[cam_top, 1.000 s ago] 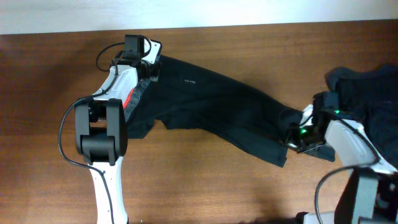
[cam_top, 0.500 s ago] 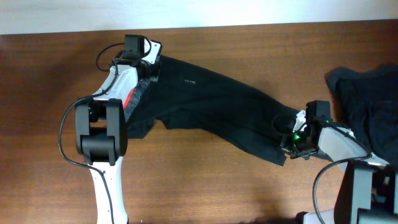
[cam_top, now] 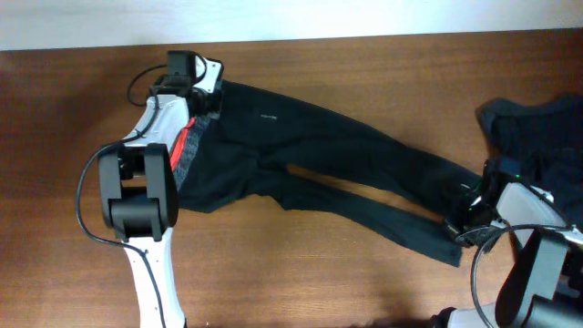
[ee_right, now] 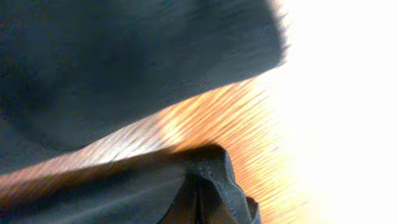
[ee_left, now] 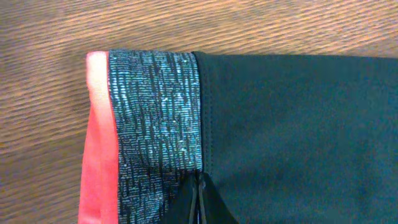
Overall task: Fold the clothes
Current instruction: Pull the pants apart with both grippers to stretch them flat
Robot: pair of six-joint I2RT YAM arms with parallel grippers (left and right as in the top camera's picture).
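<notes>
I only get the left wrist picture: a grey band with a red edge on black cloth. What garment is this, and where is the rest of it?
Observer: It is a pair of long black trousers, laid out across the wooden table with the legs running off to the right.
Operator: Is anything holding the other end?
Observer: Yes. The right claw is shut on the far end of one leg.
Operator: Is there anything else on the table?
Observer: A dark rumpled heap of other garments lies at the right edge, just behind that claw.
</notes>
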